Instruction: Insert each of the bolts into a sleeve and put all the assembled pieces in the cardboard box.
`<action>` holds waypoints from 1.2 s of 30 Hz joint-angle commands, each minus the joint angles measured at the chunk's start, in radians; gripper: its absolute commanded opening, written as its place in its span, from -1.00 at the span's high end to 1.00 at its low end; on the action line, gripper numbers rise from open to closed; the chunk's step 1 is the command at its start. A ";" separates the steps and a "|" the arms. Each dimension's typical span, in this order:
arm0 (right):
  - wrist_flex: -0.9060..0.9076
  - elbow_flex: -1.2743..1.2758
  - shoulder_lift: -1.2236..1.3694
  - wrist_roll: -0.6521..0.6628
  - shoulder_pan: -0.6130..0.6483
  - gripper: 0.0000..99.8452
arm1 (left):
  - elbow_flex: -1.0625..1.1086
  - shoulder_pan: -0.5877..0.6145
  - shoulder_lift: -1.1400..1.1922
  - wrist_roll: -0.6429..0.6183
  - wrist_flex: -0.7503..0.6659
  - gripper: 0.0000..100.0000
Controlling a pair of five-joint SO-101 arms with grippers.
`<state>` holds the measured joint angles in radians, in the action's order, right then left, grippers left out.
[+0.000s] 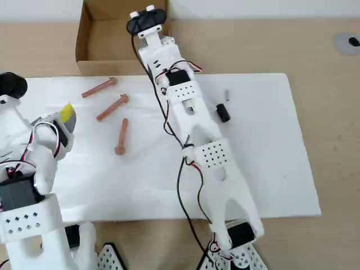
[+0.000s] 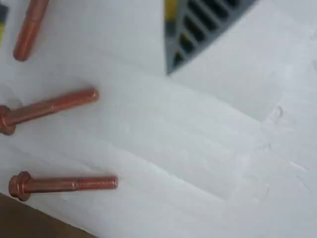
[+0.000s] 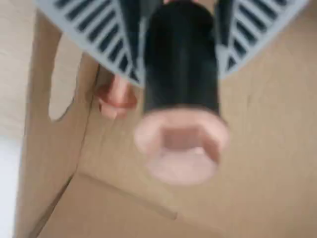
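My right pincer [image 3: 179, 29] is closed on a black sleeve [image 3: 181, 84]. The two grey ribbed fingers [image 3: 94, 34] press on either side of it. A copper bolt sits inside the sleeve, and its flanged head [image 3: 181, 146] sticks out of the sleeve's end. From the high view my right arm stretches across the white board [image 1: 264, 169] on the wooden table [image 1: 332, 112]. It ends over the open cardboard box [image 1: 83, 42] at the table's far edge, so the held piece hangs inside the box walls above the floor. Close to the box wall with the oval hand-hole, just beside the piece I hold, there is a blurred copper flange [image 3: 116, 96]. It looks like the head of another bolt already in the box. Three bare bolts lie on the board, apart from one another: one nearest the box [image 1: 99, 88], one in the middle [image 1: 112, 107], and one nearest my bases [image 1: 121, 136]. A loose sleeve [image 1: 223, 112] lies on the board on the other side of my right arm, well apart from them. My left pincer [image 1: 63, 121], marked with yellow tape, hangs over the board's left end near the bolts, touching none. Whether it is open or closed I cannot tell.
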<state>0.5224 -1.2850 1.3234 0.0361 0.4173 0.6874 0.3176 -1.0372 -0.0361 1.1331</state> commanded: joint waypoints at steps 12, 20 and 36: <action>0.219 -0.259 -0.022 0.023 -0.001 0.48 | -0.017 0.006 0.010 0.055 0.006 0.52; 0.514 -0.384 -0.108 0.025 -0.035 0.48 | -0.341 0.002 0.404 0.092 0.057 0.52; 0.967 -0.383 -0.452 0.023 -0.096 0.48 | -1.181 -0.072 1.328 0.295 0.281 0.52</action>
<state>1.4339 -1.6134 0.9766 0.0575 0.3406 -0.3406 0.2931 0.2317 0.1128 1.3832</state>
